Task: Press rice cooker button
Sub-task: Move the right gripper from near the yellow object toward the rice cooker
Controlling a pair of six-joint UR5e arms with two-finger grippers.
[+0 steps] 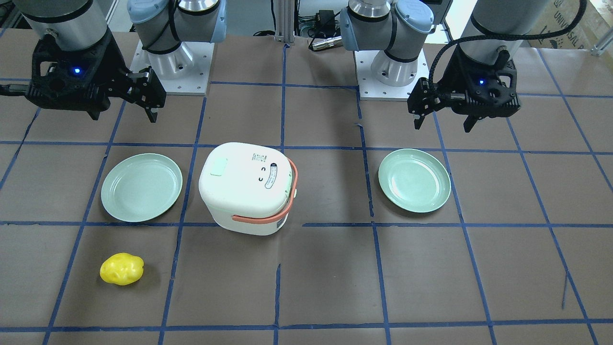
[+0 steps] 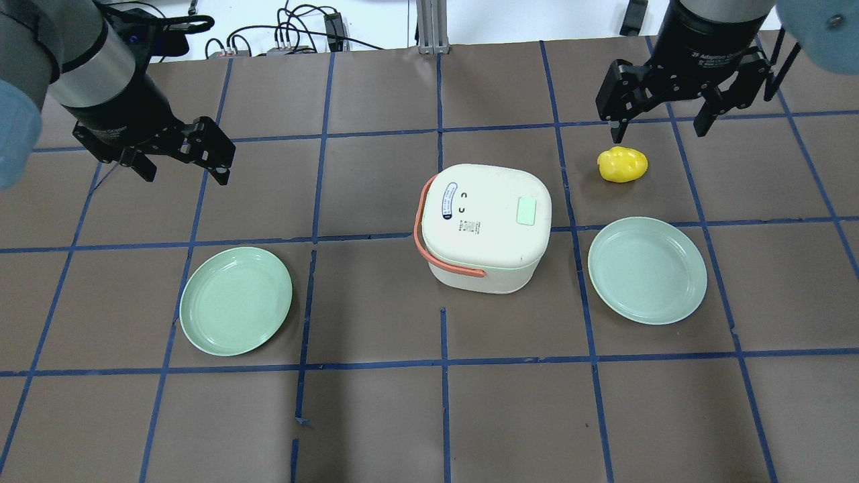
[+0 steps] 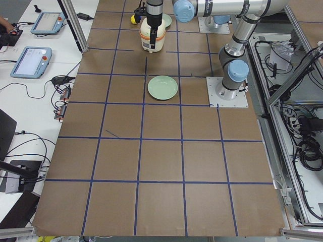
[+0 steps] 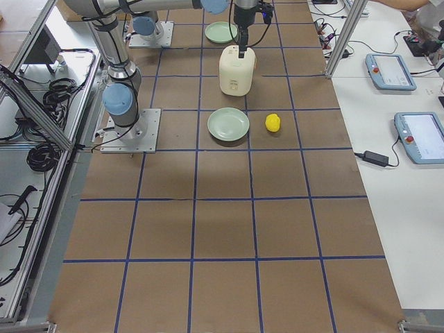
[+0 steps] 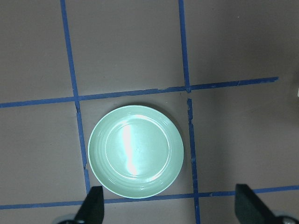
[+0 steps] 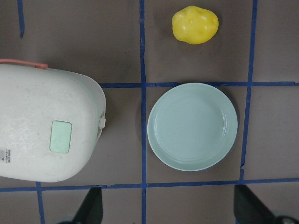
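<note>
The white rice cooker (image 2: 483, 221) with an orange handle stands mid-table; it also shows in the front view (image 1: 249, 187) and the right wrist view (image 6: 42, 126). The button (image 2: 527, 210) is a pale mint-green pad on the lid's side toward my right arm, also seen in the front view (image 1: 219, 167) and the right wrist view (image 6: 60, 136). My right gripper (image 2: 661, 114) is open and empty, high above the table to the cooker's far right. My left gripper (image 2: 181, 164) is open and empty, far left of the cooker.
One mint-green plate (image 2: 647, 270) lies right of the cooker, another plate (image 2: 236, 300) to its left under the left wrist camera (image 5: 135, 151). A yellow lumpy object (image 2: 623, 164) lies near the right gripper. Blue tape lines grid the brown table.
</note>
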